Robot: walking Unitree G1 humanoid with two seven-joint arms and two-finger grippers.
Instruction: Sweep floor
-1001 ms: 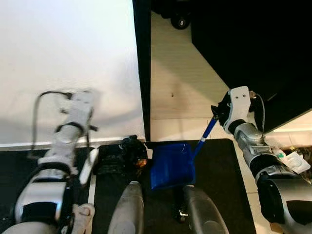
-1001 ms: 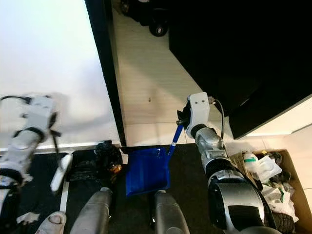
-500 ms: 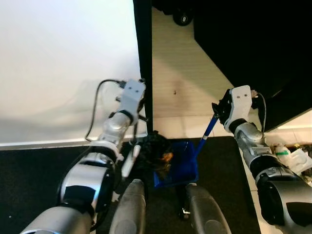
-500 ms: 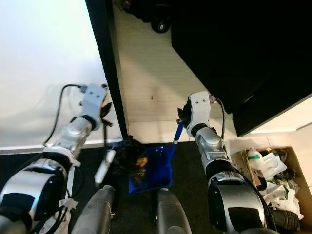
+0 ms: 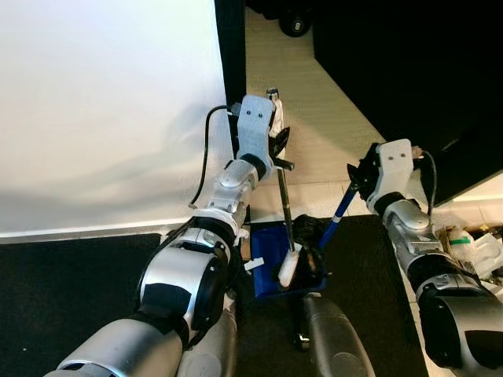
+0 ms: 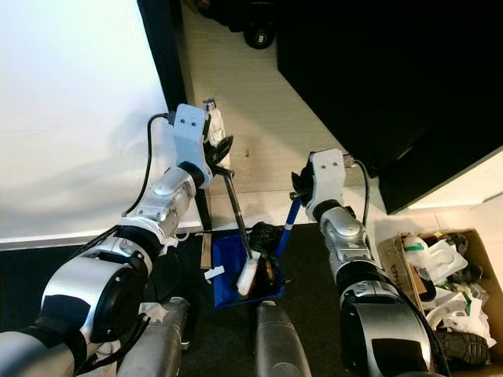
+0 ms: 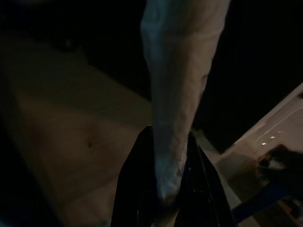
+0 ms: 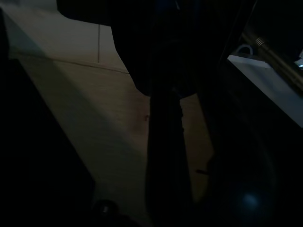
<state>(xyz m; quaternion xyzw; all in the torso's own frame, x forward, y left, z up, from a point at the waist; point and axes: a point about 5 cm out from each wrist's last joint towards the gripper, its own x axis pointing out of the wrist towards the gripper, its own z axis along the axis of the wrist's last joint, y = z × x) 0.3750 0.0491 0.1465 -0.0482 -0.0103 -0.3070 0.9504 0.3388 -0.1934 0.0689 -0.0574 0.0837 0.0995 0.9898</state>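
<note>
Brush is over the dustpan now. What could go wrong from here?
1. The brush in the left gripper has its head resting in the dustpan. A hard pull might flick the dark debris back out.
2. The right gripper holds the dustpan by its thin blue handle. The pan could tip if pushed.
3. A white scrap at the pan's edge may fall onto the black mat.

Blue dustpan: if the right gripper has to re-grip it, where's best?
Grip the dustpan's thin blue handle near its upper end, where the right gripper meets it now. The handle slants up and right, away from the pan, so come from the right with fingers across it, away from the brush.
</note>
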